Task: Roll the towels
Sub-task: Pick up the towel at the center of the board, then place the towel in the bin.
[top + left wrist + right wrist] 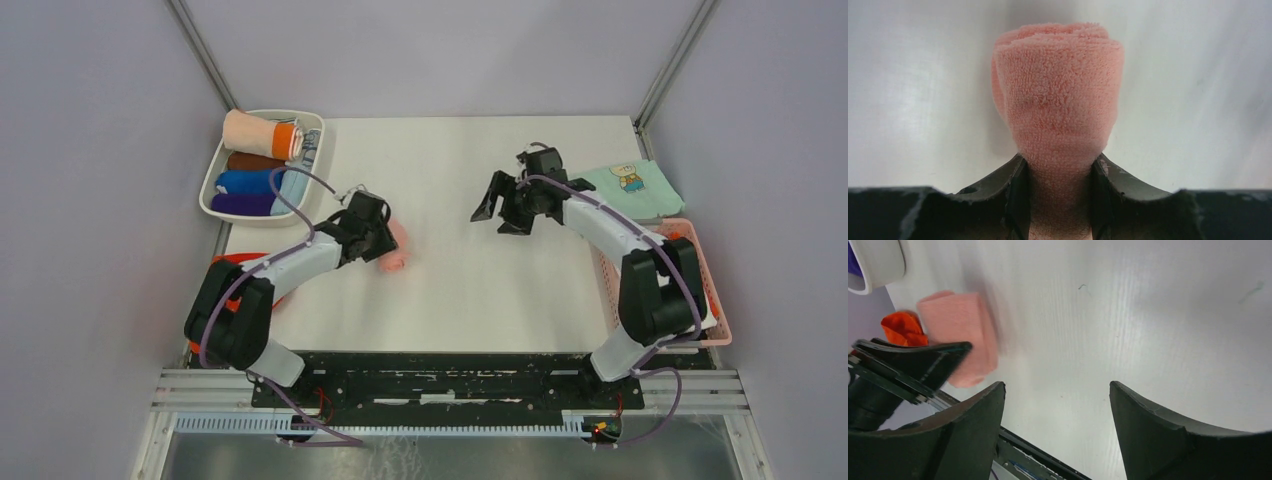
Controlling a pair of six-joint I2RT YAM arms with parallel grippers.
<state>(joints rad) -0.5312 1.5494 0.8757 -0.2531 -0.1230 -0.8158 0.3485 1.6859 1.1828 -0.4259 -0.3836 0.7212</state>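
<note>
A pale pink towel (395, 245), rolled into a thick cylinder, is held up off the white table left of centre. My left gripper (375, 235) is shut on the roll's middle. In the left wrist view the roll (1058, 95) stands out from between the two fingers, squeezed narrow where they pinch it (1059, 170). My right gripper (497, 215) hovers open over the table's middle, holding nothing. Its wrist view shows the wide gap between its fingers (1057, 390), the pink roll (960, 335) at the left, and a red-orange towel (903, 327) beyond it. That red-orange towel (240, 262) peeks out beside the left arm.
A white bin (208, 190) at the back left holds several rolled towels in peach, brown, blue and purple. A mint-green cloth with a bear print (635, 185) lies at the back right. A pink basket (703, 290) stands along the right edge behind the right arm.
</note>
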